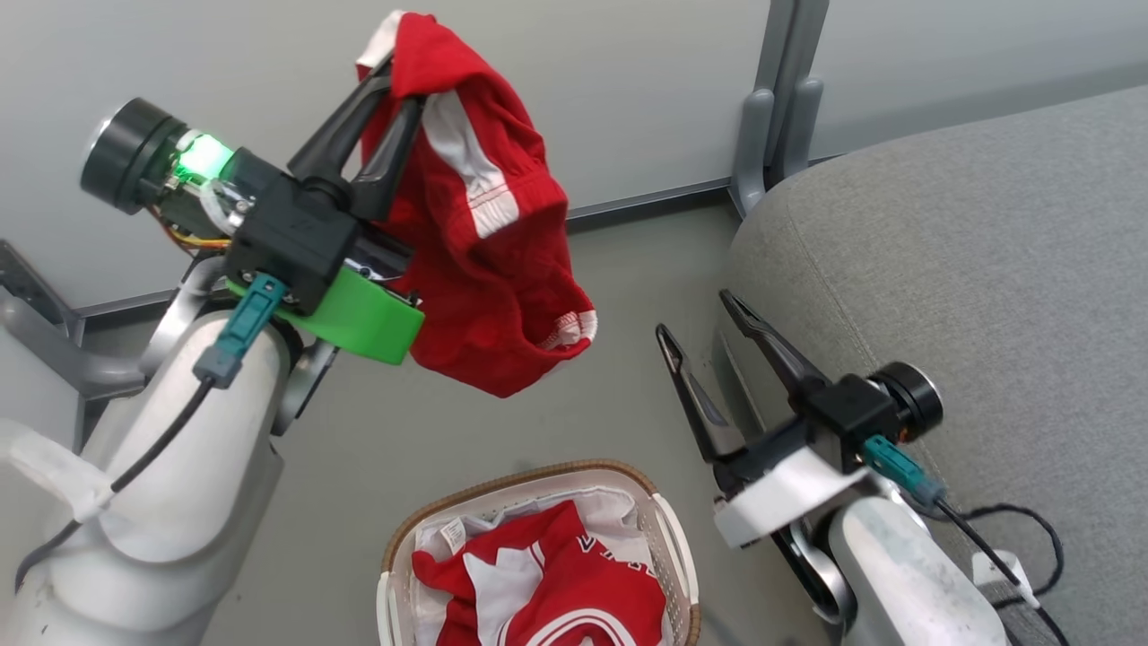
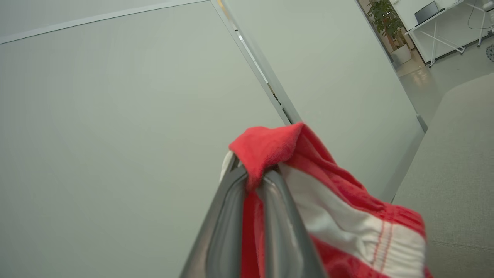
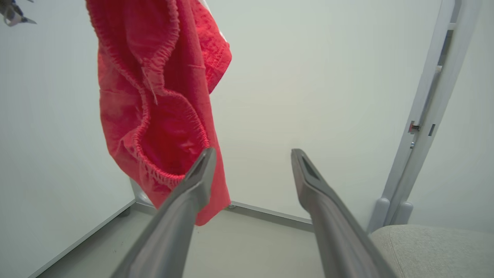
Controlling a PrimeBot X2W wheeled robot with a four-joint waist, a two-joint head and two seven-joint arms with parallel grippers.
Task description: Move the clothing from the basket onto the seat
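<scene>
Left gripper [image 1: 402, 90] pinching shorts [image 1: 484, 269], held high above basket [image 1: 538, 473], not yet over seat [image 1: 969, 251]. Jersey [image 1: 556, 574] lies in basket. Right gripper [image 1: 693, 312] spread, empty. Neither garment delivered.

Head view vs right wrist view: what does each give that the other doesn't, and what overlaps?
Head view adds: the basket with the jersey lying inside, and the left gripper shut on the shorts, held up in the air. Right wrist view adds: the shorts' gathered elastic opening, seen from underneath. Both: the hanging shorts, the open right gripper and a corner of the seat.
</scene>
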